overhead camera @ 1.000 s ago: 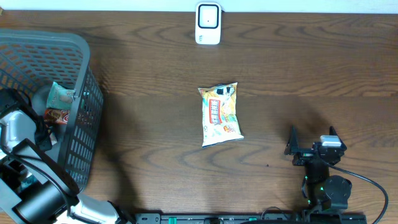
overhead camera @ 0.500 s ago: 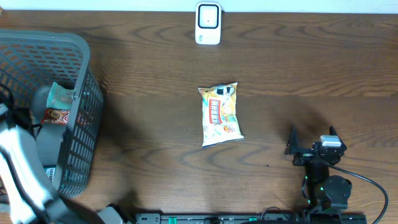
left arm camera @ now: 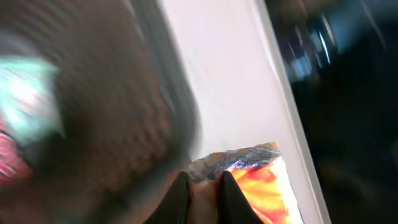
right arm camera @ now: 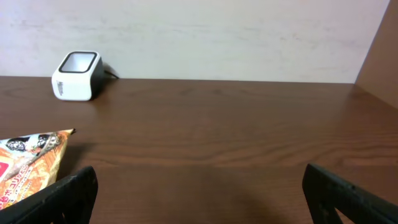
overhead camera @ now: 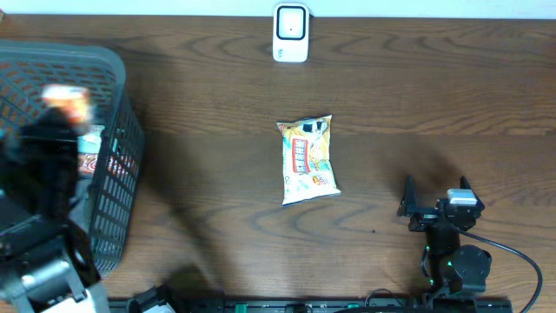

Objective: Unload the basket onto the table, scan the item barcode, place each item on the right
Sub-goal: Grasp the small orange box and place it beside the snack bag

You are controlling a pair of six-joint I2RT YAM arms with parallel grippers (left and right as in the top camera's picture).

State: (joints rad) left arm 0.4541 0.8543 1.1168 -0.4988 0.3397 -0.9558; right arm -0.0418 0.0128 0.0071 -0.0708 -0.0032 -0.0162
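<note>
My left gripper [left arm camera: 202, 182] is shut on the crimped edge of an orange snack packet [left arm camera: 261, 186]. From overhead the left arm is a dark blur over the grey basket [overhead camera: 117, 187], with the orange packet [overhead camera: 68, 97] at its top end. The white barcode scanner [overhead camera: 290, 33] stands at the table's far edge and also shows in the right wrist view as the scanner [right arm camera: 77, 74]. My right gripper [overhead camera: 436, 195] rests open at the front right with nothing between its fingers [right arm camera: 68, 193].
A yellow snack bag [overhead camera: 308, 161] lies flat mid-table, its corner showing as the snack bag [right arm camera: 31, 165] at the left of the right wrist view. More packets [overhead camera: 94, 148] lie inside the basket. A wall runs behind the scanner.
The left arm has swung up from inside the basket, bringing the orange packet with it; it is motion-blurred now. The right arm and the yellow bag have not moved.
</note>
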